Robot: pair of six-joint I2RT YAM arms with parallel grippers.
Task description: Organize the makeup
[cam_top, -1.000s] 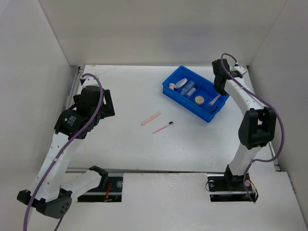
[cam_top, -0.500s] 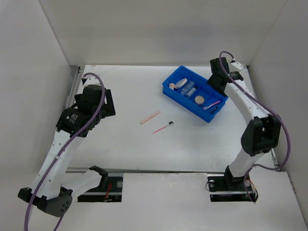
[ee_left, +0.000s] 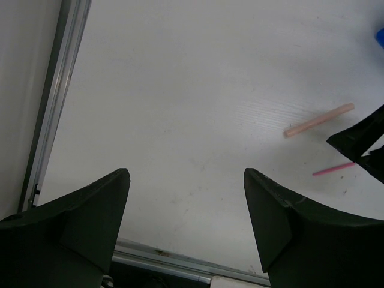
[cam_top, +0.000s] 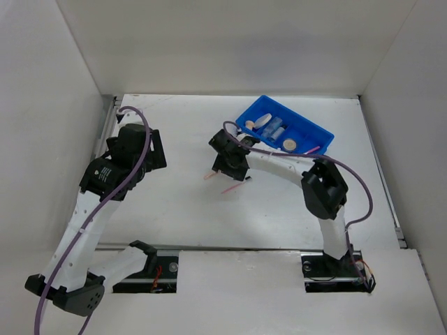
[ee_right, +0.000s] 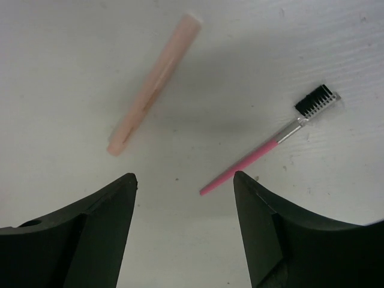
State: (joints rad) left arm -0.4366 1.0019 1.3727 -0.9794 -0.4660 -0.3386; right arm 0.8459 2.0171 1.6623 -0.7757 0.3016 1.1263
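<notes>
Hovering with the right fingers (cam_top: 230, 166) released and spread wide over the middle of the desk (cam_top: 181, 216), grasping nothing. Leaving open white surface on every side of them, with the enclosure walls (cam_top: 49, 84) standing well apart. Hanging with the left fingers (cam_top: 150, 155) released as well, parted over bare desk and grasping nothing. Running along outside the finger at that view's left, a metal rail (ee_left: 54, 114) at the desk edge; lying open ahead and toward the other finger, free room.

Showing, in the right wrist view only, the close detail. Lying slantwise just ahead of the finger at the view's left, a peach stick (ee_right: 153, 84). Lying slantwise ahead of the other finger, a pink-handled brush (ee_right: 267, 147), dark comb head pointing away and handle end reaching toward the gap between the fingers. Touching neither finger, and resting apart from each other. Showing, in the left wrist view, the same two pieces off to the right, with the brush head hiding behind the dark tip of the right fingers.

Showing, in the top view, a blue bin (cam_top: 307, 124) sitting near and beyond the right fingers. Holding a beige puff (cam_top: 248, 125), two clear vials (cam_top: 275, 130) side by side, a round compact (cam_top: 288, 144) and a pink stick (cam_top: 313, 149) by the near rim. Not showing the dividers clearly enough to tell which compartment.
</notes>
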